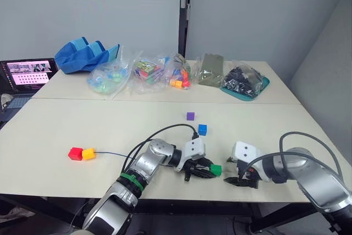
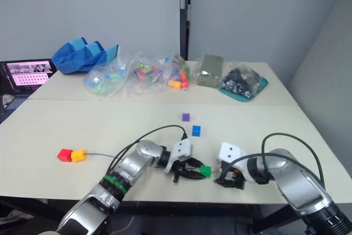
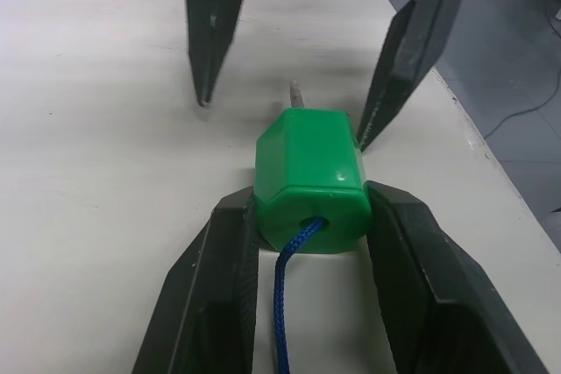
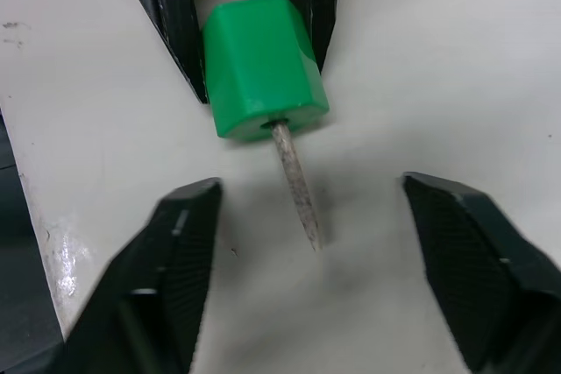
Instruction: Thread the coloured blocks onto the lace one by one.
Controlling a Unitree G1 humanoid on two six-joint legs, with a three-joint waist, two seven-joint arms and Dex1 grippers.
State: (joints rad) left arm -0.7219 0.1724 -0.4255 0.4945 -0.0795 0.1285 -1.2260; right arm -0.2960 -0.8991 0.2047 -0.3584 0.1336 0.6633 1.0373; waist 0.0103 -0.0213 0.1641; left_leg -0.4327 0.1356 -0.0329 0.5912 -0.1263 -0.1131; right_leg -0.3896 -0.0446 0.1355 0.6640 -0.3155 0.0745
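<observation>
One green block [image 3: 308, 190] near table edge [image 1: 181, 196], end effector-held [image 3: 307, 243]

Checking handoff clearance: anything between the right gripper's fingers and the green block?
Only the lace's pale tip, poking out of the green block toward the open right gripper; bare table otherwise, per the right wrist view.

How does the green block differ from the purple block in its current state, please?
The green block is held between the left gripper fingers; the purple block lies free on the table. The lace runs through the green block, its tip poking out; the purple block is unthreaded. Both are small blocks.
</observation>
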